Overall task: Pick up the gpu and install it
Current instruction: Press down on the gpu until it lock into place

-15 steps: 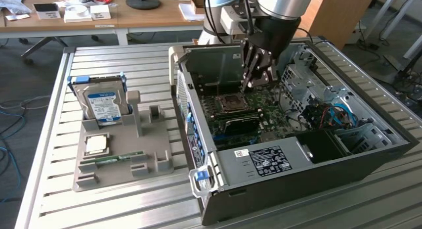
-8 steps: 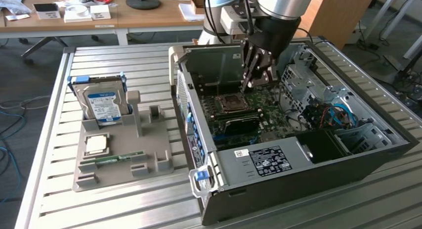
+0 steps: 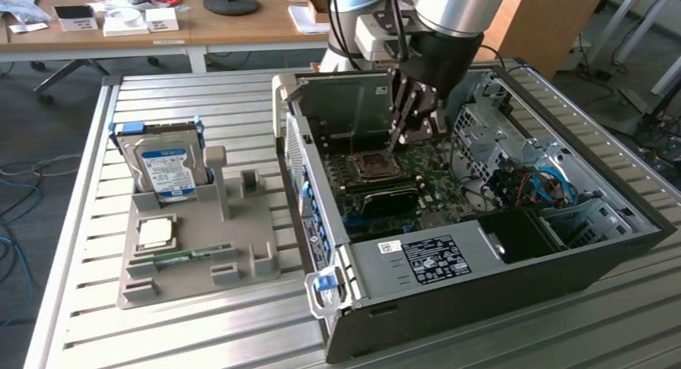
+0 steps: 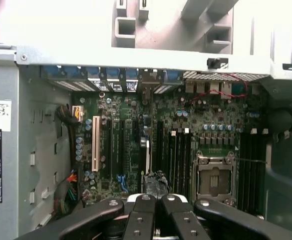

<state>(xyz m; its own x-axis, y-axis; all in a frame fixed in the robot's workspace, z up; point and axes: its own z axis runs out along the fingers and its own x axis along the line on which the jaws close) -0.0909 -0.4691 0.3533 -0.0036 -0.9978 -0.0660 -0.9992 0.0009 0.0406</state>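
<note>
Inside, open computer case (image 3: 596,257), motherboard (image 3: 426,174), end effector (image 3: 407,138) closed above gpu (image 3: 385,200).

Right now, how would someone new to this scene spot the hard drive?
Start at the open computer case; on the exterior view's left of it sits a grey holder. At the holder's far end stands the hard drive, silver with a blue-white label. It alone stands upright; the square chip and green stick lie flat.
</note>
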